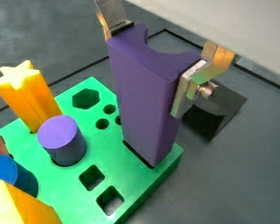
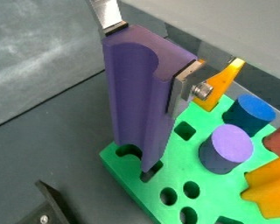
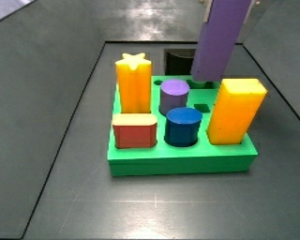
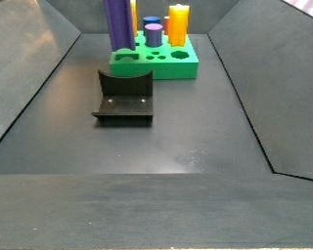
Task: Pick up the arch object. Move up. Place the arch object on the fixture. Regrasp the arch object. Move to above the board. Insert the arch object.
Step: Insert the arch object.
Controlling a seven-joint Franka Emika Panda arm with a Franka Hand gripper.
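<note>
Crowded board (image 1: 60, 179), gripper (image 1: 160, 52) on arch object (image 1: 149, 96)

My gripper (image 2: 149, 54) clamps the arch object (image 2: 139, 96) upright, its prongs just above a socket at the corner of the board (image 2: 178, 182); a lilac cylinder (image 2: 229, 146) stands at three o'clock of it.

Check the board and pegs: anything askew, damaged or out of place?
Nothing stands out. The gripper holds the arch object upright at a corner of the board; the other pegs stand straight in their sockets.
</note>
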